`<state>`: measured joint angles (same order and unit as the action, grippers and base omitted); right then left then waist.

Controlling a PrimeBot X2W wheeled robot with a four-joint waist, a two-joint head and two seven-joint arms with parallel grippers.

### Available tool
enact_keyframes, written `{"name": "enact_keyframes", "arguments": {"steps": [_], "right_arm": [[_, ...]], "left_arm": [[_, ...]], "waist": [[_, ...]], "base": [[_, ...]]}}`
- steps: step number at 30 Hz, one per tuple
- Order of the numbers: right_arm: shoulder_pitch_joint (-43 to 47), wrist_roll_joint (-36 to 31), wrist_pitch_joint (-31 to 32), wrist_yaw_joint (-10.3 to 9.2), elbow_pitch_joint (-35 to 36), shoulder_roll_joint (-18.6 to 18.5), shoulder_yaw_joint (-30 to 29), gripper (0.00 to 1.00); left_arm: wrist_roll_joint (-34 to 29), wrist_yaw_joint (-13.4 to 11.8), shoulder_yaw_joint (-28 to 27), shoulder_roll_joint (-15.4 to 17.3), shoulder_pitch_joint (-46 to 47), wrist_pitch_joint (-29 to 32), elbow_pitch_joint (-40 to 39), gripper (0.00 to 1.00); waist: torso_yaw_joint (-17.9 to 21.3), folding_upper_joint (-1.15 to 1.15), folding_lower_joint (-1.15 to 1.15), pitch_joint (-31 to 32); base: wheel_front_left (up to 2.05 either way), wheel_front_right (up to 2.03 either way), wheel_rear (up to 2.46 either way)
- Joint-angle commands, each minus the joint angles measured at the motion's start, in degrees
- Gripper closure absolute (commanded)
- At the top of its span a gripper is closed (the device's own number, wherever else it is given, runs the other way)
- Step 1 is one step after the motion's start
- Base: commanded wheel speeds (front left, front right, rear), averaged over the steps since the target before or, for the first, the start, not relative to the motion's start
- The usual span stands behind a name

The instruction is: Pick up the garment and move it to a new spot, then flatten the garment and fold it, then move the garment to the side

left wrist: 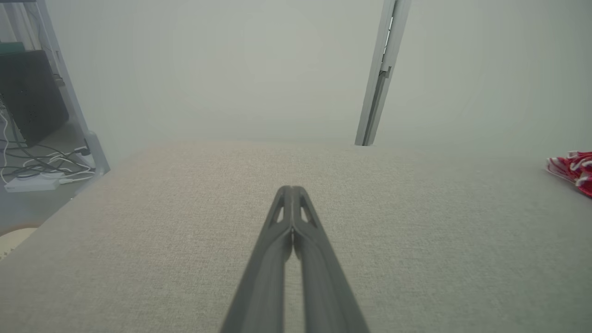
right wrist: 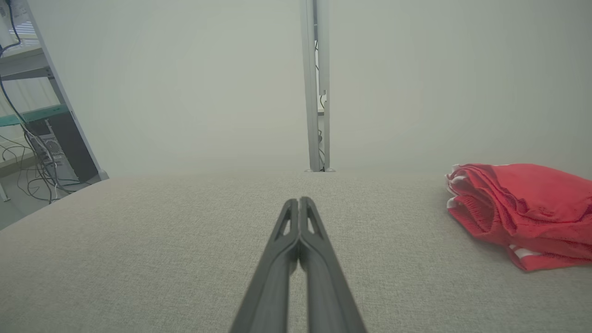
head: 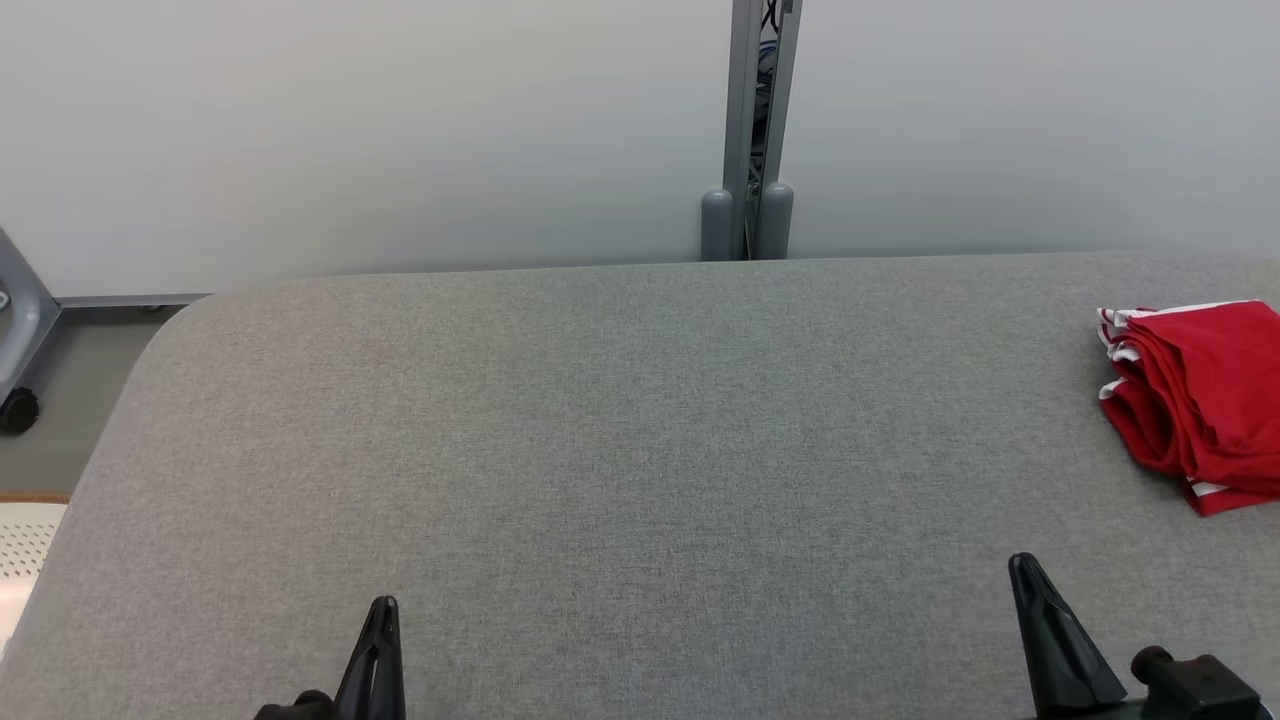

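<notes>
The garment is red with white trim and lies folded in a small stack at the far right of the grey padded table. It also shows at the right in the right wrist view as the garment, and a corner of it as the garment. My left gripper rests at the lower left, shut with nothing in it, its tips touching in its own view as the left gripper. My right gripper sits at the lower right, well short of the garment, shut and empty, seen as the right gripper.
A grey metal post stands against the pale wall behind the table's far edge. At the left, off the table, are a frame leg with a castor, a rack with cables and a pale perforated object.
</notes>
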<state>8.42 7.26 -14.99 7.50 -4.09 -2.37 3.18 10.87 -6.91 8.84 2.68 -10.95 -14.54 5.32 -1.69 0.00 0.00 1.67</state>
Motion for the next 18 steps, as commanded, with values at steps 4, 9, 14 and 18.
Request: {"name": "enact_keyframes", "arguments": {"steps": [4,9,14,18], "right_arm": [[-1.3,6.5,1.1,0.0,0.4,-0.8,-0.4,1.0],[-2.6,13.8,2.4,0.0,-0.6,-1.4,-0.9,1.0],[-3.5,19.4,3.5,0.0,-1.3,-1.7,-1.3,1.0],[-4.3,23.7,4.3,0.0,-1.9,-2.0,-1.7,1.0]], "left_arm": [[6.0,0.8,-0.4,0.4,1.6,1.0,-0.5,1.0],[12.8,2.1,-0.9,0.7,3.6,2.3,0.9,1.0],[18.1,3.1,-1.3,0.9,5.1,3.3,2.1,1.0],[22.1,3.8,-1.6,1.0,6.2,4.0,3.0,1.0]], "waist": [[0.1,0.0,0.0,-0.1],[0.1,0.0,0.0,-0.2],[0.2,0.0,0.0,-0.2],[0.3,0.0,0.0,-0.3]], "base": [[0.0,0.0,0.0],[0.0,0.0,0.0],[0.0,0.0,0.0],[0.0,0.0,0.0]]}}
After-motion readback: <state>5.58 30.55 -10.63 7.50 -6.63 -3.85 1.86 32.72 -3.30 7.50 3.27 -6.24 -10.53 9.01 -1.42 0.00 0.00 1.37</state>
